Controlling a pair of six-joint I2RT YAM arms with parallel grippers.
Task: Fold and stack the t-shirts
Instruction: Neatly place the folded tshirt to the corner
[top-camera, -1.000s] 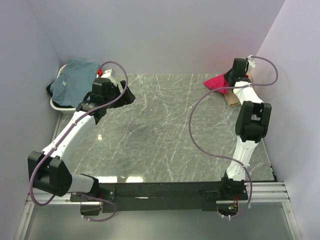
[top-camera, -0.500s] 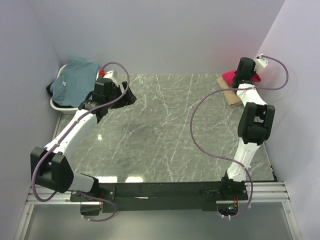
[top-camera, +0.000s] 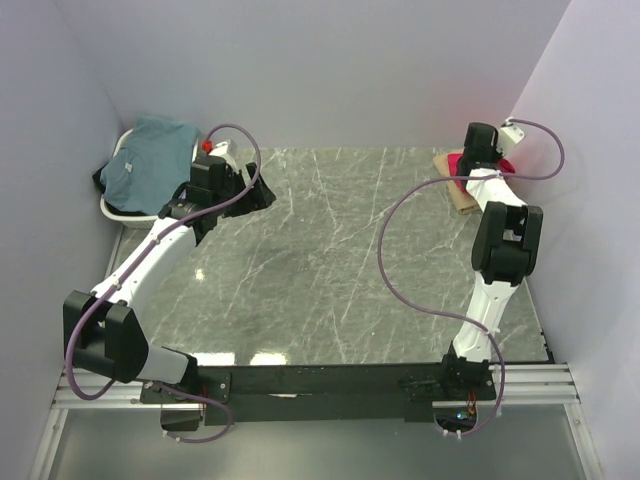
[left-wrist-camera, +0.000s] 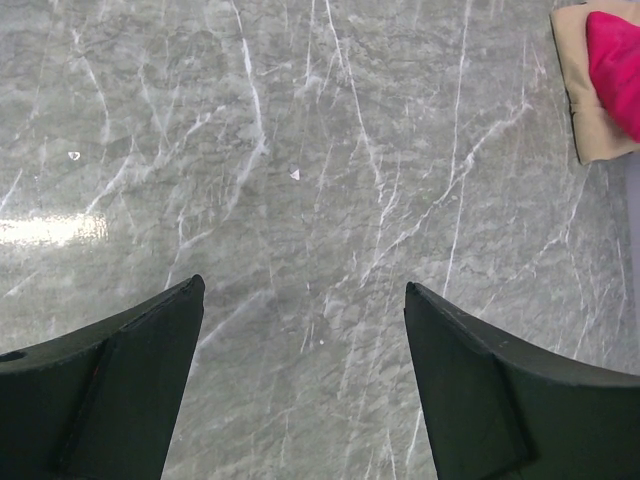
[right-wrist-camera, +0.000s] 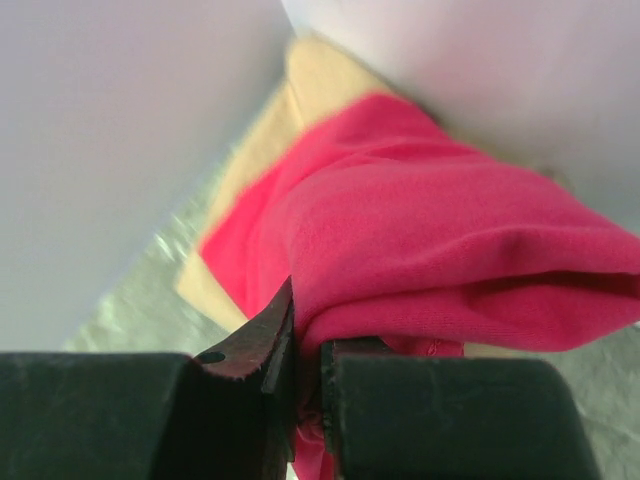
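Shirts, three were counted. One red shirt (right-wrist-camera: 430, 250) was found at the far right corner of the table (top-camera: 320, 250), bunched up and lying on top of one tan shirt (left-wrist-camera: 585, 110), which was laid flat on the marble against the right wall. One teal shirt (top-camera: 150, 160) was seen heaped in the one white basket (top-camera: 112, 208) at the far left corner; most of the basket's rim was covered by it, and a dark patch at the basket's left edge could not be made out. Arms, two were counted, each trailed by one purple cable (top-camera: 383, 260). The left gripper (left-wrist-camera: 300, 290) was held spread wide above bare marble, near the basket, with nothing between its fingers; only the two finger ends were shown in the left wrist view, the rest being cut off by the bottom edge. The right gripper (right-wrist-camera: 305, 330) was seen pinched tight on a fold of the red shirt, a strip of cloth being caught between the closed fingers. From the top view much of the red shirt was hidden behind the right arm, and only part of the tan shirt was shown. In the left wrist view both of these shirts were cut off at the upper right corner. The right wrist view was blurred at its far edges.
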